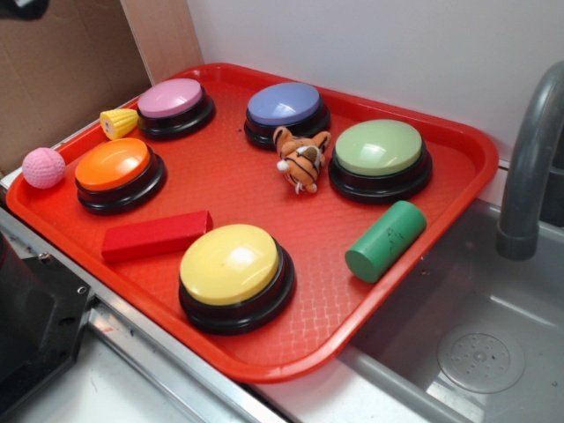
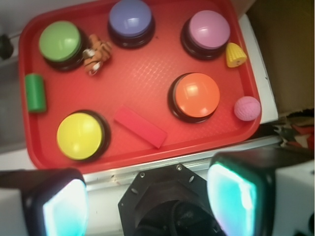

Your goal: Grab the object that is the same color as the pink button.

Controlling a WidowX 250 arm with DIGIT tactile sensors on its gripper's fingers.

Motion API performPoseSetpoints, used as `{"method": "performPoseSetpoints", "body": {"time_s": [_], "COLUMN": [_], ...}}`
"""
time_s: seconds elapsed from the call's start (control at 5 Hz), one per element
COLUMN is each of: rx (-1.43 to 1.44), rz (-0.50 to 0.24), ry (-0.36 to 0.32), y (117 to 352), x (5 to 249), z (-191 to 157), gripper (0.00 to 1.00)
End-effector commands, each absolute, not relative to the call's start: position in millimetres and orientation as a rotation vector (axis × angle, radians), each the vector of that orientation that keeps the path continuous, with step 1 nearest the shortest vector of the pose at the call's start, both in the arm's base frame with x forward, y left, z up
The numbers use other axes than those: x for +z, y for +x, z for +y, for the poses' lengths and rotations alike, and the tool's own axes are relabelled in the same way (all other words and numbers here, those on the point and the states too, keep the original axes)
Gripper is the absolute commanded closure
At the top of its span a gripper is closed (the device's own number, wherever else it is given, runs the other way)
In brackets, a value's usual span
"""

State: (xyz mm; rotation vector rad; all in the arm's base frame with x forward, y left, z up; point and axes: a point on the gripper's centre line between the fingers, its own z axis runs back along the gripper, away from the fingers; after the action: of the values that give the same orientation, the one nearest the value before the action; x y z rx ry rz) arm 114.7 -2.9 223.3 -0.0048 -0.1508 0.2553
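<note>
While nothing is held yet and the jaws stand wide apart, the gripper (image 2: 150, 196) hangs high over the near edge of the red tray (image 1: 264, 189), so the step in hand looks like the approach to the target. Five dome buttons sit on that tray; the pink button (image 1: 170, 97) is at the far left in the exterior view, with the orange button (image 1: 113, 164) nearer on the same side. A green cylinder (image 1: 385, 241) lies at the right edge and a red block (image 1: 156, 235) sits near the front; both are well apart from the work and need no care. Smaller again, a yellow corn-shaped toy (image 1: 118, 122) sits just beside the pink button, and it should not be mistaken for the target. Also small is the pink ball (image 1: 43, 167), matching the pink button in colour, resting at the tray's left rim just beside the orange button. To do this well, I would centre the open fingers over the ball, come straight down, and set them so neither lands on the rim or the orange button. Being round, the ball may roll if nudged off-centre.
</note>
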Motion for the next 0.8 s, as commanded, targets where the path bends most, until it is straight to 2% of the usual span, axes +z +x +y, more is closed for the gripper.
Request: {"method": "performPoseSetpoints", "body": {"time_s": [0.0, 0.2, 0.6], "rx": [0.621, 0.852, 1.076], "rz": [-0.187, -0.213, -0.216], "ry": [0.063, 0.078, 0.09], "y": [112, 101, 85], "x": [212, 199, 172], "z": [35, 65, 113], "gripper": [0.0, 0.0, 0.0]}}
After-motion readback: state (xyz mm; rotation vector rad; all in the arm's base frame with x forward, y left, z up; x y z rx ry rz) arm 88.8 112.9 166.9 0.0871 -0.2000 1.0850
